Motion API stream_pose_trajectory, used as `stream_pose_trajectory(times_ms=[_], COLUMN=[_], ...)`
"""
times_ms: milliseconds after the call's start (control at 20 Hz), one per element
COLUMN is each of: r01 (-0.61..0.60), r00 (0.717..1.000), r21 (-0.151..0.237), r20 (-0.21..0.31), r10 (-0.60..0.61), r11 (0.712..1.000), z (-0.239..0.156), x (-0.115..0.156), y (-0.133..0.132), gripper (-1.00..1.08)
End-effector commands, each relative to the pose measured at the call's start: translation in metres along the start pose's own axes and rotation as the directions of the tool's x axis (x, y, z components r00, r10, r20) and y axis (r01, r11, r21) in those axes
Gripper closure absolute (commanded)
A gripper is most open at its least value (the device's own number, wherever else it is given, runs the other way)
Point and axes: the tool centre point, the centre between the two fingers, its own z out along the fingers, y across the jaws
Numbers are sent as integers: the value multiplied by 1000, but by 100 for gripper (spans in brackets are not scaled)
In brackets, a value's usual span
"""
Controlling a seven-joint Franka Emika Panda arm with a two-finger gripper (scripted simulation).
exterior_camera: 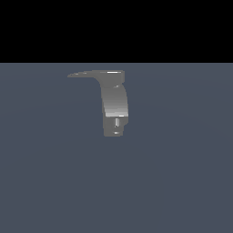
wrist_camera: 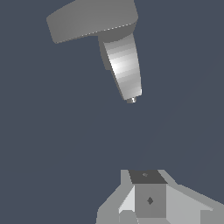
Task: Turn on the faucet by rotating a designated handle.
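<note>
Flat slate-blue ground [exterior_camera: 182, 182] fills the lower part of the exterior view, with a plain black band above it. On that ground stands 1 faucet [exterior_camera: 114, 102], a grey metallic fixture a little toward the exterior view's left of centre and in the upper half of the picture; its thick curved body runs top to bottom, ending in 1 small spout nub [exterior_camera: 117, 123] near its lower end. From the faucet's top projects 1 handle [exterior_camera: 93, 73], a thin flat lever whose long axis lies level across the picture, its tapered tip pointing toward the exterior view's left. No arm shows in the exterior view. In the wrist view the same faucet [wrist_camera: 124, 65] appears larger, its handle [wrist_camera: 89, 19] a broad grey slab cut off at the picture's edge, though its tip is in sight there. Only 1 gripper [wrist_camera: 148, 197] shows, as blocky grey parts at the frame's edge, well apart from the faucet and holding nothing; its fingertips are cut off, so I cannot tell how wide it stands.
</note>
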Motion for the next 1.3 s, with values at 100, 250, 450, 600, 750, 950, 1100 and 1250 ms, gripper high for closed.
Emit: stream_pose_trajectory(times_ms=[100,250,450,600,750,950,1100,1250], r01=[-92,-153,-233,-292,-350,-425,-479,-531], r00=[996,988,972,956,937,905,878,847], r21=[4,7,11,14,16,20,22,25], r20=[0,1,1,2,3,5,6,7], r10=[92,153,233,292,350,425,479,531], r11=[996,988,972,956,937,905,878,847], z=[12,21,31,39,47,58,66,73], x=[10,17,29,39,50,65,77,90], y=[-22,-36,-54,-67,-79,-95,-105,-115], gripper=[108,108,108,108,108,108,108,108])
